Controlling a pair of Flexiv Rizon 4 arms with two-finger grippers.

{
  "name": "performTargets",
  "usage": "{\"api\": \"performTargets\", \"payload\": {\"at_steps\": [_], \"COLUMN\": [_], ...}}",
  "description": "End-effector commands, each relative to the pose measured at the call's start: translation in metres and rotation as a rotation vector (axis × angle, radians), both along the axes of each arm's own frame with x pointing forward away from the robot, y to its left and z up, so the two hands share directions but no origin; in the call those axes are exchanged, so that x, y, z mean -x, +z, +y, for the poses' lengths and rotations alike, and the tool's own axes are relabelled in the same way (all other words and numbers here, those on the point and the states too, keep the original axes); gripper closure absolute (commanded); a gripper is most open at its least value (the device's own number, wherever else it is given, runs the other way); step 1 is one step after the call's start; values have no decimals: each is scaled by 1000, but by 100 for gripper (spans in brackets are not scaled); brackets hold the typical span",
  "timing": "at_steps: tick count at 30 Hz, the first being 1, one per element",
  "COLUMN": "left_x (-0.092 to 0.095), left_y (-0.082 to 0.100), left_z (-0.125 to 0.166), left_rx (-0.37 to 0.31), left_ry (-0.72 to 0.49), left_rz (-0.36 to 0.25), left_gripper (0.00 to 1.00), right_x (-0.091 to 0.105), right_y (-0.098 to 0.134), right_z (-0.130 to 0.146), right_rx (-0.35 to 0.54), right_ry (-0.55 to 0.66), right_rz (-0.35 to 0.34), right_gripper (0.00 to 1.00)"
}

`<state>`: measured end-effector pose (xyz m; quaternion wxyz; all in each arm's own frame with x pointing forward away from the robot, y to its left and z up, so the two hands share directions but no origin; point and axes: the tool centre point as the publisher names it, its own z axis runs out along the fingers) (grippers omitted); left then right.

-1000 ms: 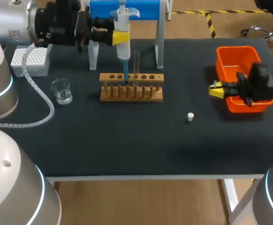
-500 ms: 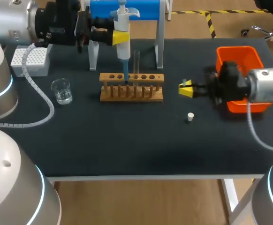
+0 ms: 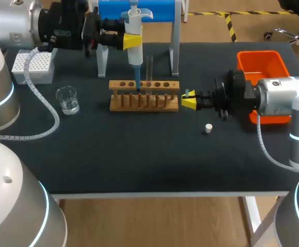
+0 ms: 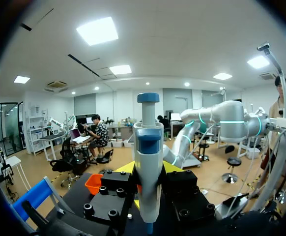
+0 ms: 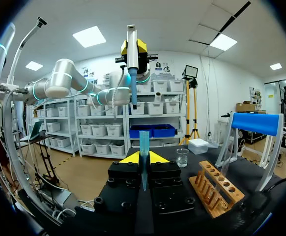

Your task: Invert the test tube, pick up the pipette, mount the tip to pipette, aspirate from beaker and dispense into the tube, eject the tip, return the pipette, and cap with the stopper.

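Head view, clock directions taken from the wooden rack (image 3: pixel 144 98) at mid-table.

- Left hand (image 3: pixel 131 41): at 11 o'clock, above the rack. It is closed on the body of the pipette (image 3: pixel 134 36), with a yellow tip on each side. The pipette hangs upright, plunger up, with its blue lower end over the rack's left holes. Held vertical, presumably so a tip can seat straight on it.
- Right hand (image 3: pixel 188 101): at 3 o'clock, just beside the rack's end. Its fingers are nearly together and clamp a slim blue pipette tip (image 5: pixel 144 147). In the right wrist view the tip stands upright between them, wide end up. That orientation suits pushing it onto the pipette from below.
- Test tube (image 3: pixel 149 67): upright in a middle hole of the rack, mouth up, so ready to be filled.
- Beaker (image 3: pixel 67 99): at 9 o'clock, holding clear liquid, within the left arm's reach.
- Tip box (image 3: pixel 34 67): at 10 o'clock, near the far edge of the table (image 3: pixel 139 154).
- Stopper (image 3: pixel 208 128): at 4 o'clock, lying loose, untouched.
- Orange bin (image 3: pixel 262 59): at 2 o'clock, probably for spent tips.

Judgement: step in hand is mounting the tip. I cannot tell whether the pipette already carries one.
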<state>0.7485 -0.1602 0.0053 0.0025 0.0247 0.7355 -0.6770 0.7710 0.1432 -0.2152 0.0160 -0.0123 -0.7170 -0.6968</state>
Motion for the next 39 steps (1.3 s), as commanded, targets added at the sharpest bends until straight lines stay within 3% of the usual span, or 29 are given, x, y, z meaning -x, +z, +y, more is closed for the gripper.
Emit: {"api": "performTargets", "payload": {"at_steps": [1,12,18,31,39], "left_x": [-1,-1,-1,-1,-1], "left_y": [0,0,0,0,0], "left_z": [-1,-1,-1,-1,-1], "left_rx": [0,0,0,0,0], "left_ry": [-3,-3,-3,-3,-3], "left_rz": [-1,-1,-1,-1,-1], "left_gripper": [100,100,100,100,100], "right_x": [0,8,18,18,18], "right_y": [0,13,24,19,19], "right_z": [-1,14,40,92,92], "right_rx": [-1,6,11,-5,-5], "right_ry": [-1,-8,-13,14,14], "right_rz": [-1,23,13,3,3], "right_gripper": [100,100,100,100,100]}}
